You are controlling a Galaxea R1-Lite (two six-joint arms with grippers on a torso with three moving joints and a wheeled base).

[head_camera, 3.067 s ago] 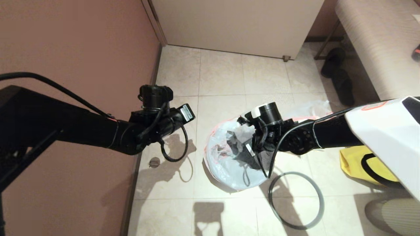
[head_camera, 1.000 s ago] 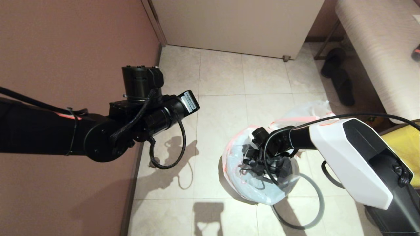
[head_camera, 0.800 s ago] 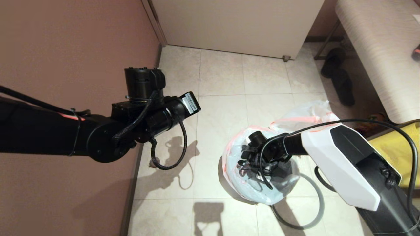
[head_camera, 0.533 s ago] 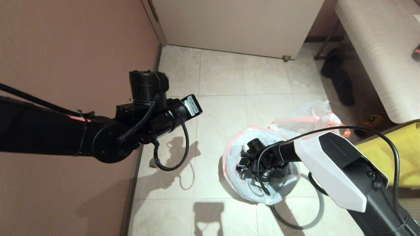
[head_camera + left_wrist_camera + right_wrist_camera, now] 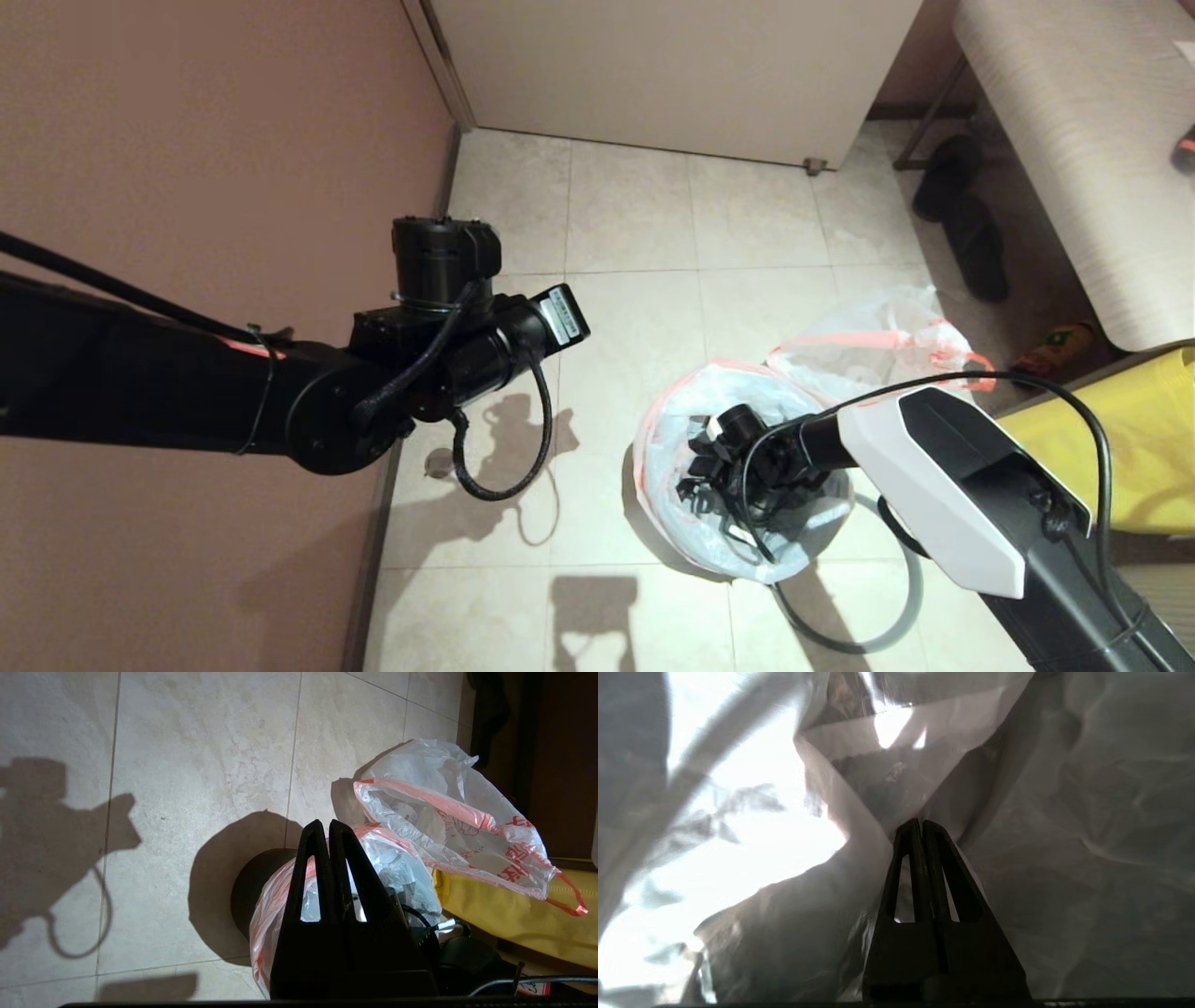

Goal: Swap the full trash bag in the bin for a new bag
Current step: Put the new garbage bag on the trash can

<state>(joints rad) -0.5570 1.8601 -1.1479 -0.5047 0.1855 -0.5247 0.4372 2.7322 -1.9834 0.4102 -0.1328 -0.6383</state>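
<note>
My bin [image 5: 653, 537] stands on the floor at five o'clock, lined with the new bag [image 5: 667, 439]; the full trash bag [image 5: 873, 341] lies just behind. My right tool [image 5: 922, 828], pinched shut, reaches inside the liner. My left tool [image 5: 325, 828], shut and empty, hovers at nine o'clock.

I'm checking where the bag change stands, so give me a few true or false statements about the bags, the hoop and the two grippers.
1. The right gripper is down inside the new bag lining the bin. True.
2. The right gripper's fingers are spread wide. False: they are shut, pressed together against the film.
3. The grey hoop is fitted on the bin's rim. False: it lies on the floor beside the bin.
4. The full trash bag lies on the floor behind the bin. True.
5. The left gripper holds a bag. False: it is shut, empty, up in the air to the bin's left.
</note>
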